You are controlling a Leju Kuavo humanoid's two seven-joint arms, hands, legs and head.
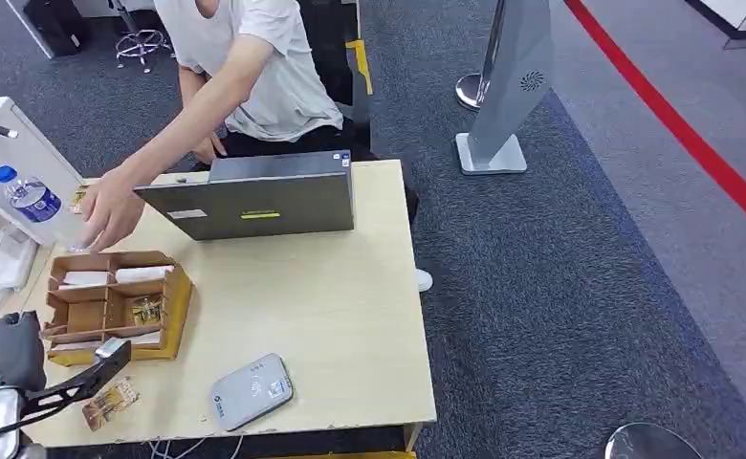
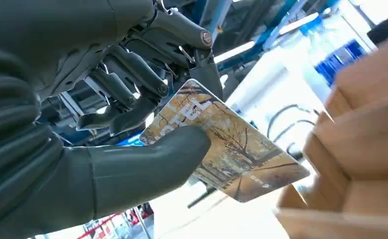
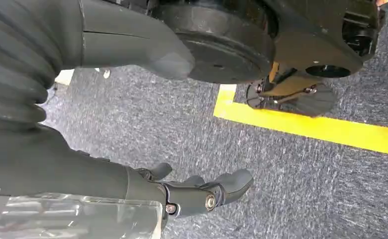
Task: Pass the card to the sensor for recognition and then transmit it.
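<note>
- Left wrist view: the card (image 2: 232, 144), printed with brown autumn trees and pale lettering, is pinched between the left hand's (image 2: 132, 124) thumb and dark fingers (image 2: 132, 94), beside the wooden organizer (image 2: 361, 149).
- Head view: the sensor (image 1: 250, 390), apparently a grey pad, lies on the table (image 1: 340, 306) near its front edge.
- Right hand (image 3: 197, 191) hangs over carpet, fingers loosely spread, empty.

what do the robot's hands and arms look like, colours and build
The left robot hand has a dark grey ribbed cover at the wrist, a thick smooth grey thumb, and darker jointed fingers with exposed metal linkages and round pivot pins. In the head view it appears dark grey above a silver arm section with thin black cables. The right robot hand matches: ribbed grey cover, smooth grey thumb, dark fingers with silver pivot screws.
</note>
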